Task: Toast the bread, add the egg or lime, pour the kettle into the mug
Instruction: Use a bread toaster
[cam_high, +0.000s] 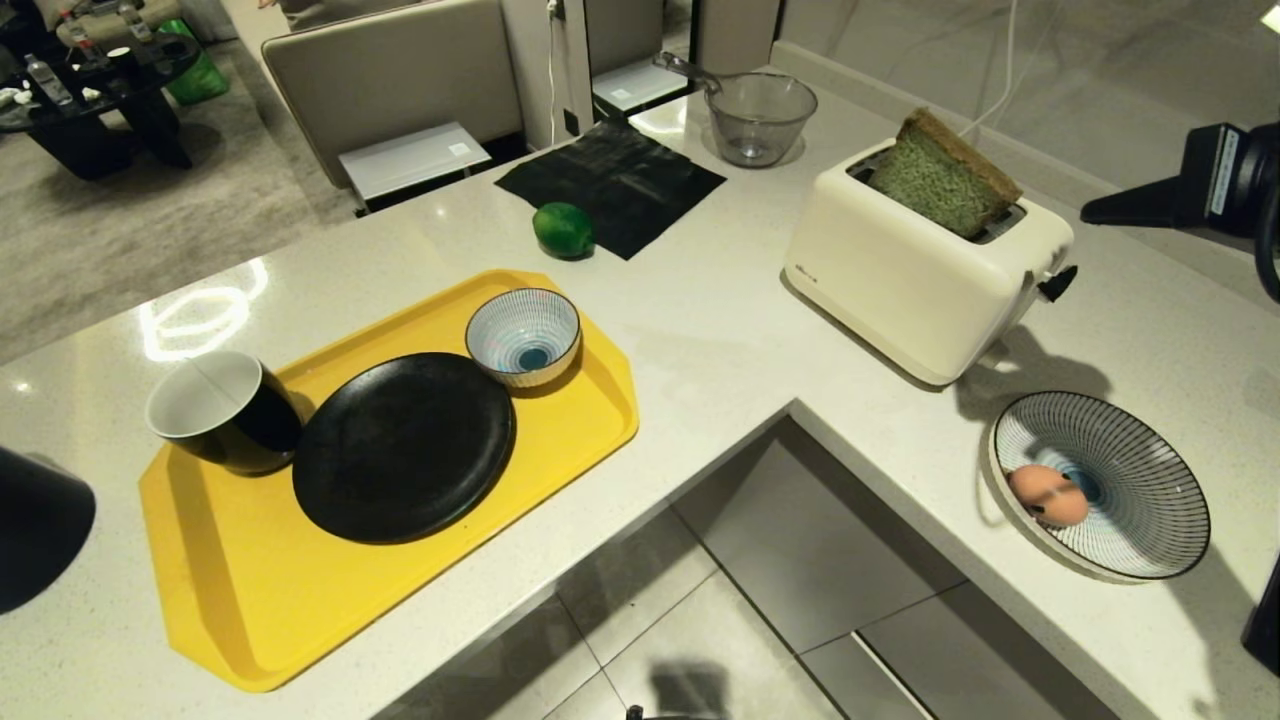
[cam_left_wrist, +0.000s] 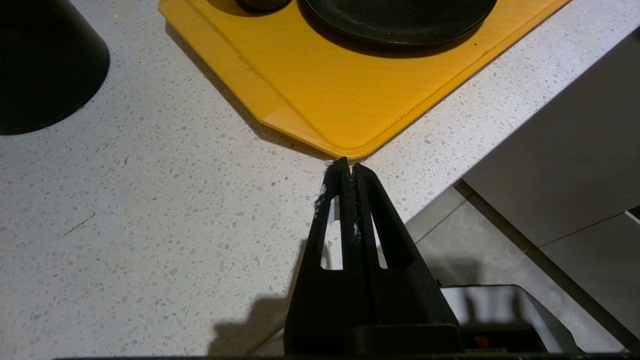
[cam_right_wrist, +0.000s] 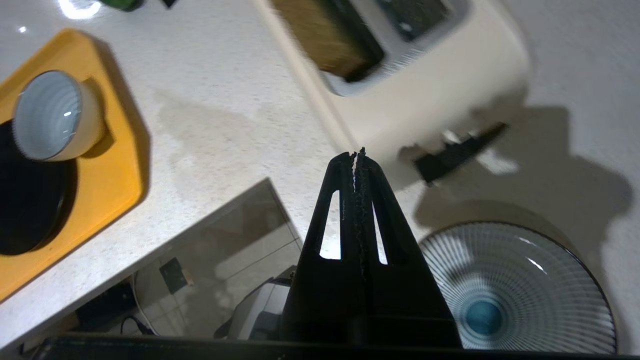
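The green-faced bread (cam_high: 940, 180) stands tilted in a slot of the cream toaster (cam_high: 915, 275), whose black lever (cam_high: 1057, 284) sticks out of its end. My right gripper (cam_right_wrist: 357, 154) hovers shut and empty just off that lever (cam_right_wrist: 457, 152), and in the head view it (cam_high: 1095, 213) points in from the right. The egg (cam_high: 1048, 495) lies in a striped dish (cam_high: 1150, 560). The lime (cam_high: 563, 229) rests on the counter. The black mug (cam_high: 222, 410) stands on the yellow tray (cam_high: 250, 590). The kettle (cam_high: 40, 530) is at the far left. My left gripper (cam_left_wrist: 346, 167) is parked shut by the tray's corner.
On the tray are a black plate (cam_high: 403, 445) and a small striped bowl (cam_high: 523, 335). A black cloth (cam_high: 612, 183) and a glass bowl (cam_high: 760, 115) sit at the back. The counter is L-shaped, with an inner edge (cam_high: 790, 405) dropping to tiled floor.
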